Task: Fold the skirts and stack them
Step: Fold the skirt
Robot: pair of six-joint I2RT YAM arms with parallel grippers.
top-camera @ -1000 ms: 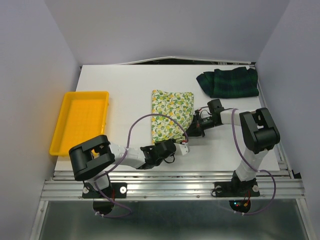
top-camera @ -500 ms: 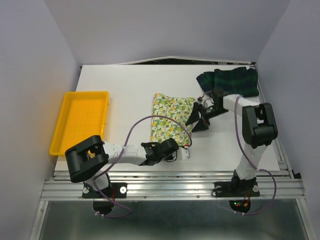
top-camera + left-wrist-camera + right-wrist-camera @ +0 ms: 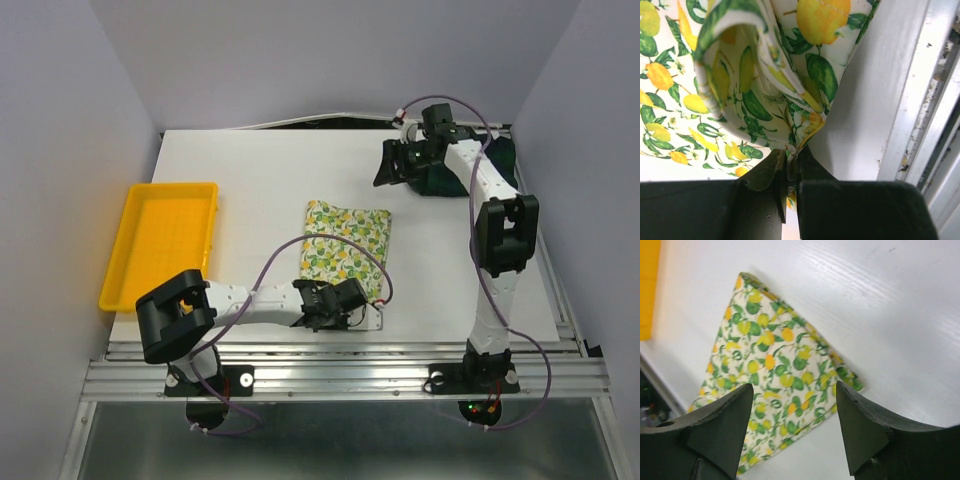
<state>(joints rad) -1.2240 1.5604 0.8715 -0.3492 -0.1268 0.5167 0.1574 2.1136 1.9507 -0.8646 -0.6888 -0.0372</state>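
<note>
The lemon-print skirt lies folded at the table's middle. My left gripper sits at its near left corner, jaws shut on a fold of the lemon skirt that bunches up just ahead of the left gripper. My right gripper hangs open and empty above the back of the table, looking down on the lemon skirt from well above; nothing is between the right gripper fingers. The dark plaid skirt lies at the back right corner, partly hidden behind the right arm.
A yellow plastic tray stands at the left side of the table, and the tray also shows in the right wrist view's corner. The table's metal front rail runs close beside the left gripper.
The right gripper opened, let go of the lemon skirt's right edge and rose toward the back near the plaid skirt. The left gripper closed on the skirt's near corner.
</note>
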